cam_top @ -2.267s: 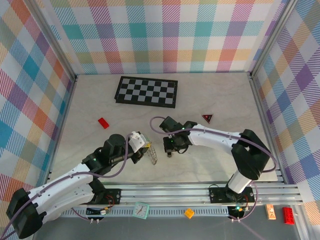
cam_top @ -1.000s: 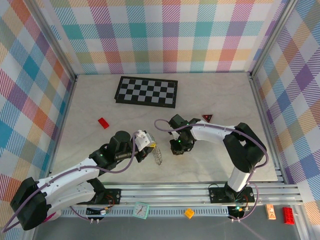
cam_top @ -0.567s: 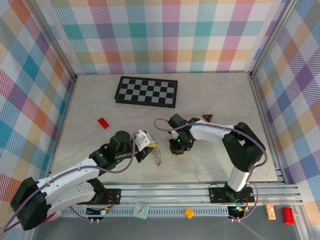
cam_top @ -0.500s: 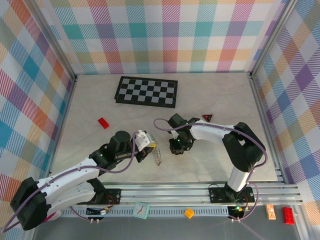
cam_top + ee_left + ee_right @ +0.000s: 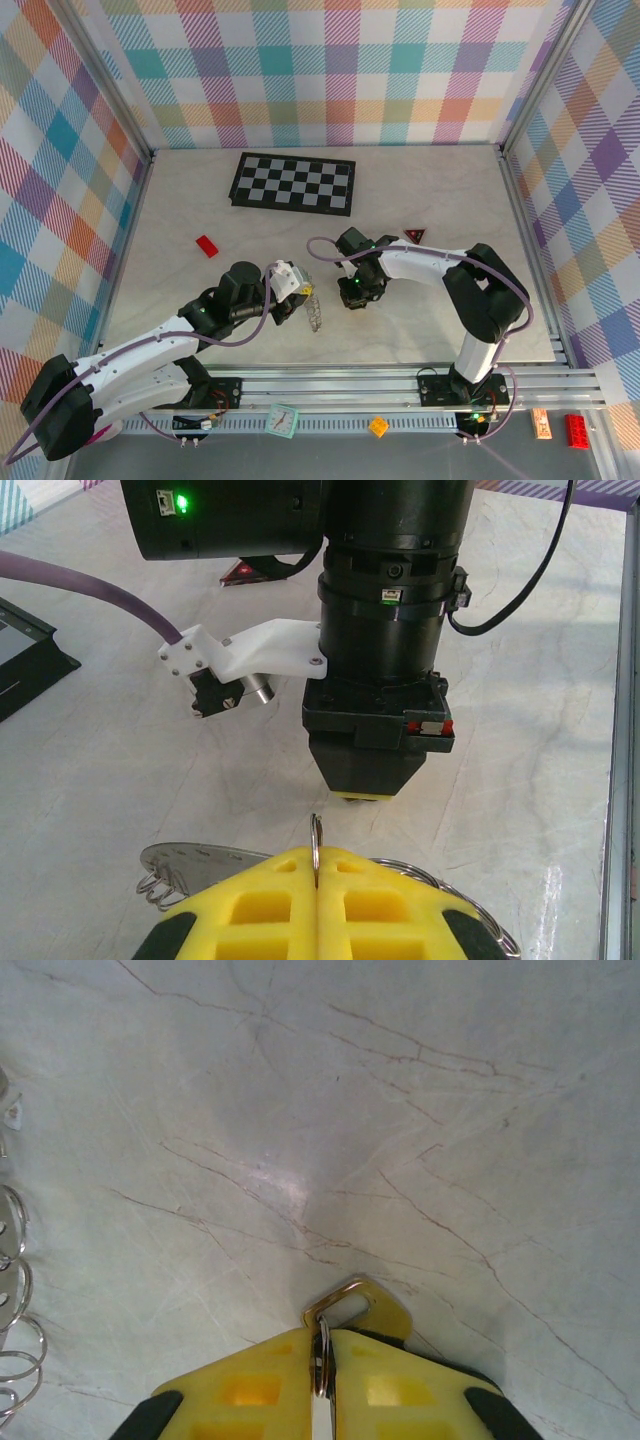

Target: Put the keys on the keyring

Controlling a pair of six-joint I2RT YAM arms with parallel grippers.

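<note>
Near the middle of the bench (image 5: 440,210), you are at the threading step: both pieces are picked up and brought close, but the key is not yet on the ring. Your left end effector (image 5: 315,868) is clamped shut on the keyring (image 5: 178,863), holding it on edge well above the surface, so the ring's thin rim rises between the yellow fingers (image 5: 255,905). Your right end effector (image 5: 322,1348) is closed on a key (image 5: 352,1303), pointing down at the bench just beside the ring and slightly beyond it. From the left wrist camera its tip hangs right behind the ring's upper rim, close but apart.

The next move, as I judge it, calls for fine alignment more than travel. You need to bring the hole in the key's head to the free end of one of the wire loops (image 5: 12,1290), then slide it along the wire. That probably means tilting the key so the hole faces the loop, because the head now lies flat toward the surface.

The key shows as a small pale metal head with a rounded slot, poking out past the right fingertips; a small silver ring is between the pads. The keyring is a flat grey disc edge with thin silver loops fringing it. Both are slim and slippery, so expect little margin.
</note>
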